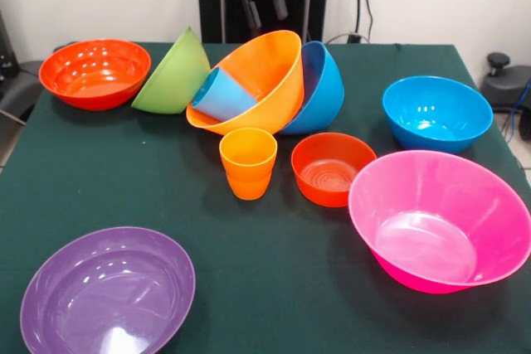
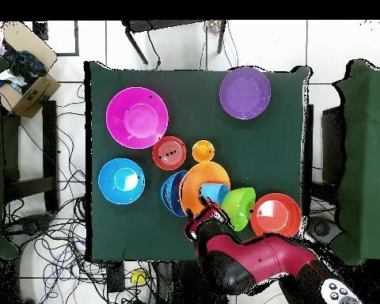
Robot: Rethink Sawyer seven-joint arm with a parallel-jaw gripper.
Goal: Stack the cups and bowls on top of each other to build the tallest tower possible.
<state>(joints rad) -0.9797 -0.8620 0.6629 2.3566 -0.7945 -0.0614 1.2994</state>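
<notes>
A: One arm (image 2: 256, 265) reaches in low over the bench (image 1: 274, 288) edge; pincer (image 1: 260, 4) hangs apart, empty, above the tilted orange bowl (image 1: 265, 80).

B: Light blue cup (image 1: 222, 95) location?

A: Inside that bowl, lying sideways. Orange cup (image 1: 248, 162) stands upright in front.

Glossy red arm (image 2: 260, 261), black joints, black pincer (image 1: 260, 4).

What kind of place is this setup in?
Likely a robotics lab: a robot arm at a green-clothed table, loose cables across a tiled floor, and a cardboard box of odds beside it.
</notes>
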